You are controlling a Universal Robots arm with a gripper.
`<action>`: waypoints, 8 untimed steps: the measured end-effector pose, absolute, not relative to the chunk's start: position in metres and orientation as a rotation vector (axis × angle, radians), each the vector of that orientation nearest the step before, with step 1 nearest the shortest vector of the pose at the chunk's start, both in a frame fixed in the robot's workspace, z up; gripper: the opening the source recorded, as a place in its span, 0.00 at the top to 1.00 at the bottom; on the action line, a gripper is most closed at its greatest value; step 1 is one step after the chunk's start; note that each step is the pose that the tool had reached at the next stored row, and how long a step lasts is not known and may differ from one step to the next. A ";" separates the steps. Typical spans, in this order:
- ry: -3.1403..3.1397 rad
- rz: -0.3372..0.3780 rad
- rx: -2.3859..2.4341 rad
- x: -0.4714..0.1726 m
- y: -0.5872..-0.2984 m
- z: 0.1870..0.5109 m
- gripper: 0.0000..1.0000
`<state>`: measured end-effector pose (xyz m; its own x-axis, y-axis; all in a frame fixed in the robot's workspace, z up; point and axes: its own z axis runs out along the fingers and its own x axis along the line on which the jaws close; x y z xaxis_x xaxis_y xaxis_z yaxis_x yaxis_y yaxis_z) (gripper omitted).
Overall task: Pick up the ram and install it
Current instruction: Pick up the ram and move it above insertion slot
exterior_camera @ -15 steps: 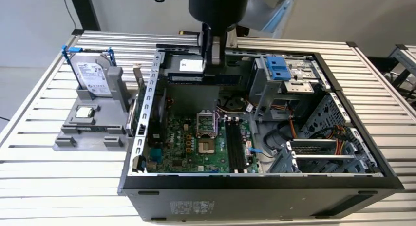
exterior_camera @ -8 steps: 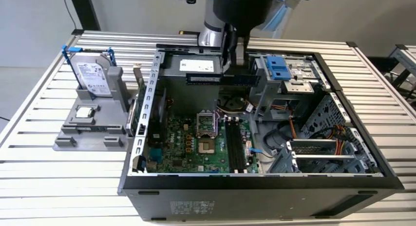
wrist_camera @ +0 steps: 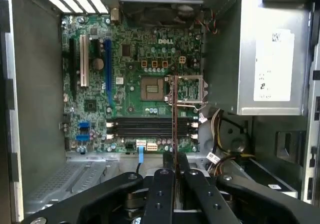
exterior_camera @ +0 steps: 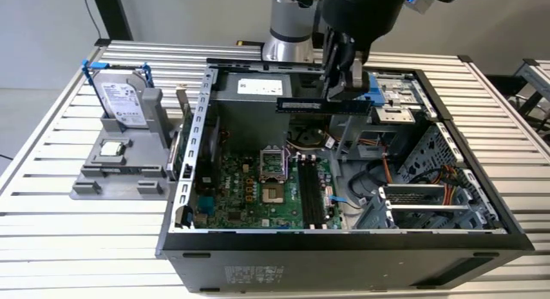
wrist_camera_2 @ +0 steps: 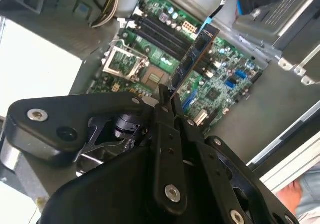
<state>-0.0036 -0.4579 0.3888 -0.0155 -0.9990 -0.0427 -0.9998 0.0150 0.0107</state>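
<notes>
Up close, hand [wrist_camera_2: 169, 98] clenched on the ram [wrist_camera_2: 194, 58], held edge-down well above the motherboard [wrist_camera: 125, 91] inside the open case [exterior_camera: 344, 240]. Crosswise to the black slots [wrist_camera: 150, 126]. Probably best: turn parallel, keep upright, centre over one slot, press both ends evenly.

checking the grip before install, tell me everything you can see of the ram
The ram is a thin, long, narrow circuit stick, dark-faced with chips and a pale label. The gripper is shut on it from above, nearer its end on the exterior view's right. It hangs level, on edge, in the air above the motherboard of the open computer case, not seated in the black slots. Only the gripper touches it.
</notes>
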 end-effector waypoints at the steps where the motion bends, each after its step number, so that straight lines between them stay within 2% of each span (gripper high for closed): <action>1: 2.222 0.059 -2.188 0.001 -0.458 0.389 1.00; 8: 2.222 0.059 -2.188 0.006 -0.458 0.389 1.00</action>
<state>0.0057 -0.4579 0.3888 -0.0156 -0.9990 -0.0426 -0.9998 0.0152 0.0111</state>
